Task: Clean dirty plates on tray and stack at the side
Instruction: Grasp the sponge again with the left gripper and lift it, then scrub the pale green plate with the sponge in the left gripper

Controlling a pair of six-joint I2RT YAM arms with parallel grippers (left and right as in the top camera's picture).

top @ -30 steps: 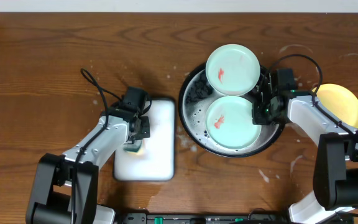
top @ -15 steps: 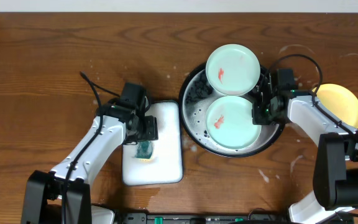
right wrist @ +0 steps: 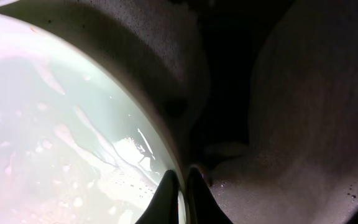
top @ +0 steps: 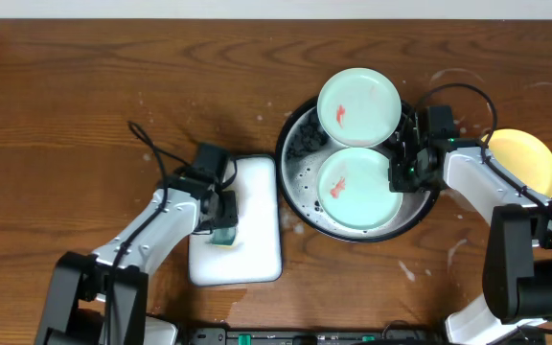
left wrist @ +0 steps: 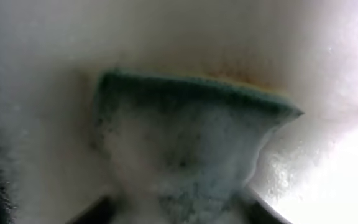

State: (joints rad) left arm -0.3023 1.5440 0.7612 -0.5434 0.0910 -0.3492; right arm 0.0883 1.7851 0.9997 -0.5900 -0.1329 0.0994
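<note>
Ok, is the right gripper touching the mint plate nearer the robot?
Touching. The right wrist view shows the right gripper's two fingertips pinched on the mint plate's rim.

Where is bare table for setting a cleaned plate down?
Far-left table, behind the sponge tray, is bare; so is the front strip below the black basin. Crowded: the right side, with the yellow plate and right arm.
</note>
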